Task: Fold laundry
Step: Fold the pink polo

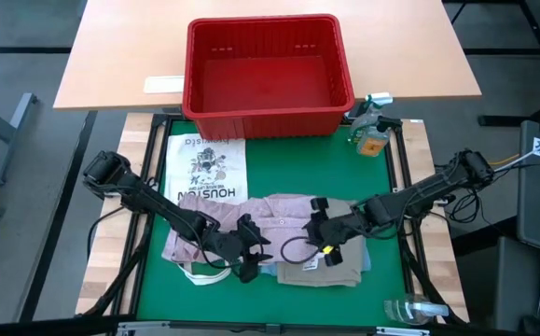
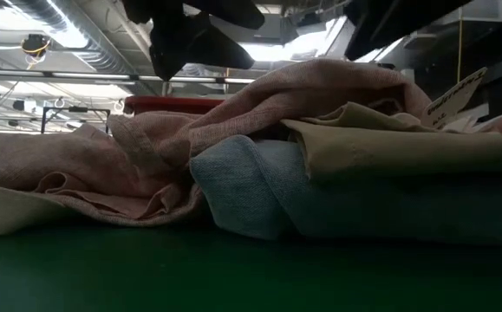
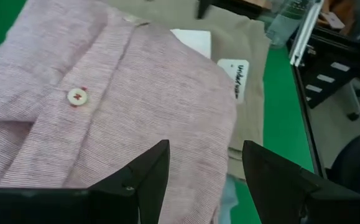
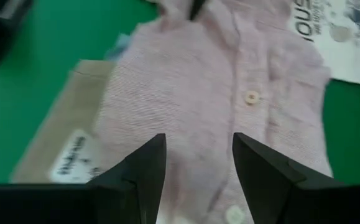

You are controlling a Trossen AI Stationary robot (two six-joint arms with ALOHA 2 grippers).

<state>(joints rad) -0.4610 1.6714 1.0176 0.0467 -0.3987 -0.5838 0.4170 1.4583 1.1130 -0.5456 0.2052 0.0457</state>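
The laundry lies in a heap at the middle of the green mat. A pale pink buttoned shirt (image 1: pixel 279 210) (image 3: pixel 105 93) (image 4: pixel 229 93) is spread on top. Its right part rests on a folded khaki piece (image 1: pixel 330 271) (image 3: pixel 248 43) (image 2: pixel 389 147), which has light blue jeans (image 2: pixel 259 191) under it. My left gripper (image 1: pixel 249 247) (image 3: pixel 204 180) hangs open just above the shirt's near left part. My right gripper (image 1: pixel 321 233) (image 4: pixel 198 168) hangs open above the shirt's right part, beside a button (image 4: pixel 250 96). Nothing is between either pair of fingers.
A white printed tote bag (image 1: pixel 209 168) lies flat at the mat's far left. An empty red basket (image 1: pixel 260 121) stands beyond the mat's far edge, with a spray bottle (image 1: pixel 372 131) at its right corner. A clear bottle (image 1: pixel 414 313) lies at the near right.
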